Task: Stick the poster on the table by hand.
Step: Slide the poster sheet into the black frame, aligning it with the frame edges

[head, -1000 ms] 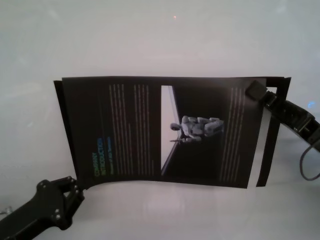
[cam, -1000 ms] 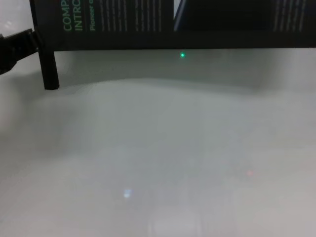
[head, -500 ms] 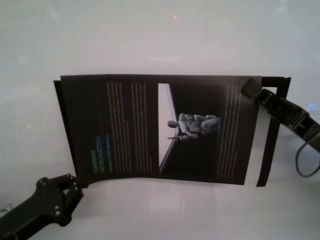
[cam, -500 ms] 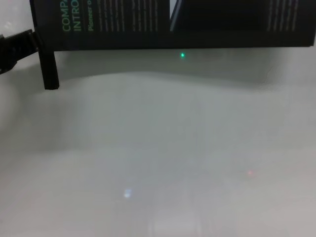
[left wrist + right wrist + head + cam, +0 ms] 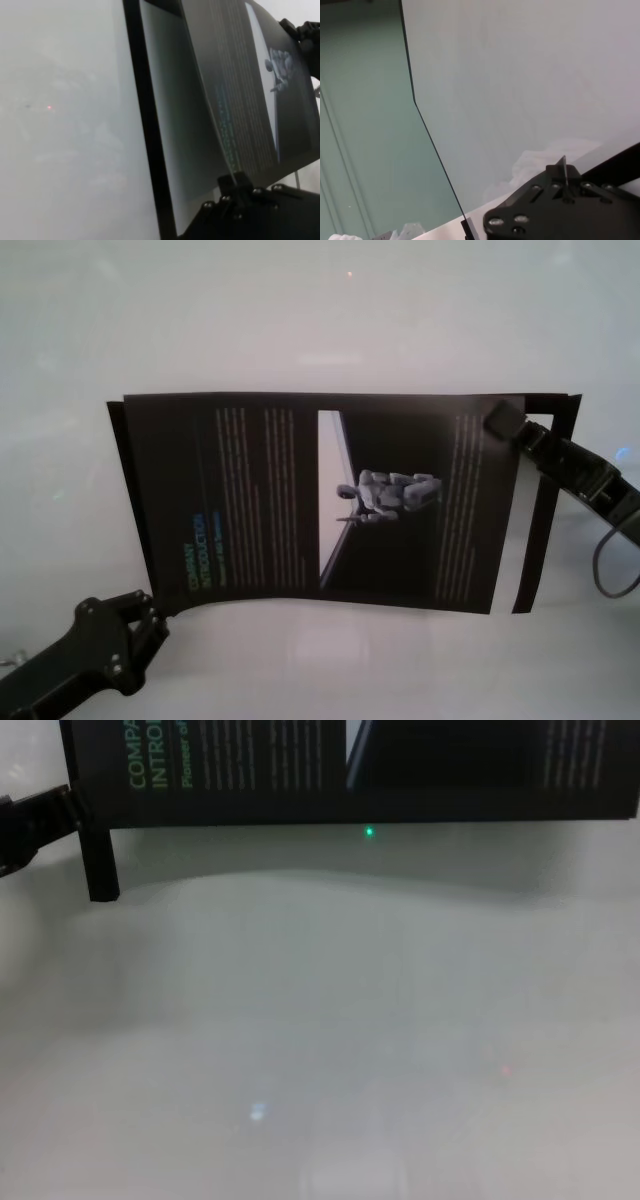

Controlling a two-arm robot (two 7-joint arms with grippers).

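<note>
One poster, two grippers, left gripper and right gripper, one table.

Bright, hazy, soft focus most views. Table glossy, washed-out glare. Poster text blurred; soft shadow beneath it in chest view.

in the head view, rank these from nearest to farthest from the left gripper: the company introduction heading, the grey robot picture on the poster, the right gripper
1. The heading, on the poster's left part, just above the left gripper at the near left corner.
2. The grey robot picture, right of the poster's middle.
3. The right gripper, at the poster's far right corner.
</note>
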